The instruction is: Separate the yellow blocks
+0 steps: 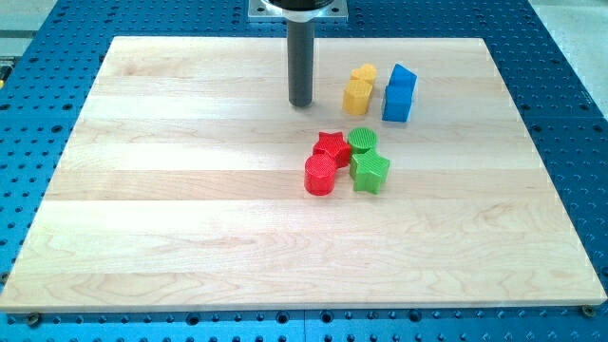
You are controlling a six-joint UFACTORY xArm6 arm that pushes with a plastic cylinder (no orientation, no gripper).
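Two yellow blocks touch each other near the view's top: a nearer one point(356, 96) and a farther one point(364, 75), shapes hard to make out. Two blue blocks point(399, 93) stand just right of them, also touching each other. My tip point(301, 104) rests on the board a short way left of the nearer yellow block, with a gap between them. The rod rises straight from it to the view's top.
A cluster sits below the yellow blocks: a red star point(332, 147), a red cylinder point(320, 176), a green cylinder point(363, 141) and a green star point(370, 172). The wooden board point(190, 218) lies on a blue perforated table.
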